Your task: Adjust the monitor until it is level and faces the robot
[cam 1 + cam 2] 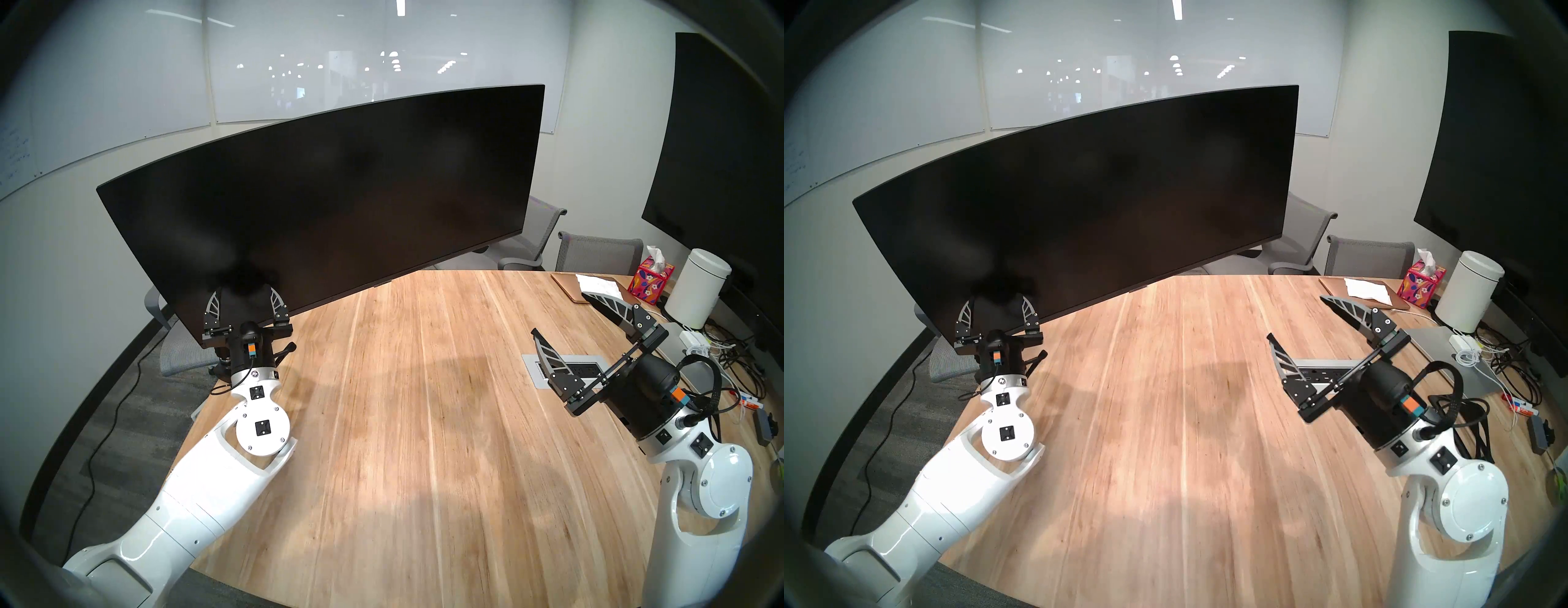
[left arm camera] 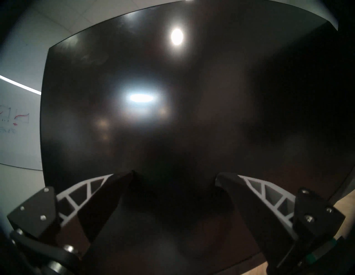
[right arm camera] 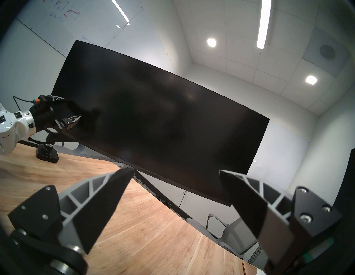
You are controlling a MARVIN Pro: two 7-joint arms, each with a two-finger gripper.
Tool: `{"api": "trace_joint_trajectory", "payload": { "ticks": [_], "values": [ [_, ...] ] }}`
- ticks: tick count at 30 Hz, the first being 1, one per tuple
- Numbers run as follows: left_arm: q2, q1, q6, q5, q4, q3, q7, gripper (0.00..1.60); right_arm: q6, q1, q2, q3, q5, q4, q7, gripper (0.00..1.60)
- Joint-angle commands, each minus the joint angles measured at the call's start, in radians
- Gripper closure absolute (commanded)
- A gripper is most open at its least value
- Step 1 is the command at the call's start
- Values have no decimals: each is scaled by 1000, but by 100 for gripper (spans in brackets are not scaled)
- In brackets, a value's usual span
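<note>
Here the left gripper (image 1: 245,302) gapes at the tilted monitor (image 1: 339,187) lower-left edge

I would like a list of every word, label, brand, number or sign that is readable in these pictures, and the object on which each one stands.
No text reads with certainty.
Whiteboard: blue handwriting and red sketches, too blurred to read.
Whiteboard, left wrist view: the same marks, blurred.
Monitor: small mark on the lower bezel, too small to read.
Tissue box: flower pattern only, no words.
Markers: labels too small to read.
</note>
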Motion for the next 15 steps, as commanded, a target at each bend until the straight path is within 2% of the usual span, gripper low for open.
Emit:
{"api": "trace_joint_trajectory", "payload": {
  "ticks": [1,5,15],
  "values": [
    [44,62,36,2,-111,14,-29,0,-1,2,2,0,6,-17,2,0],
    [64,87,78,-23,-161,7,-43,0,-1,2,2,1,6,-18,3,0],
    [74,96,98,-40,-179,1,-55,0,-1,2,2,1,7,-18,3,0]
  ]
}}
